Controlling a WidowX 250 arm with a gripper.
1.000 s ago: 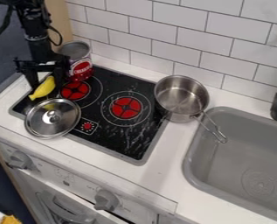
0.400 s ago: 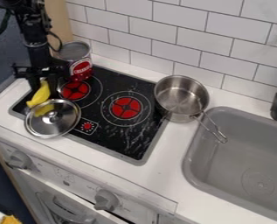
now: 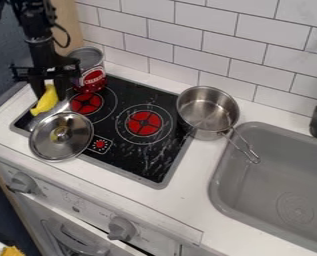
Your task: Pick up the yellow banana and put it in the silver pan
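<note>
The arm point(image 3: 40, 47) hangs nearly upright at the upper left, its pincer point(image 3: 50, 94) pointing down, gripping the banana point(image 3: 46, 101) near the can point(image 3: 88, 67).

Shiny metal pan point(image 3: 207, 111); glossy black stovetop point(image 3: 135, 159).

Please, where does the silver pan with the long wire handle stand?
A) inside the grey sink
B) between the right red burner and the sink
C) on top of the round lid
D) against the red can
B: the pan stands to the right of that burner, with the grey sink on its other side.
</note>
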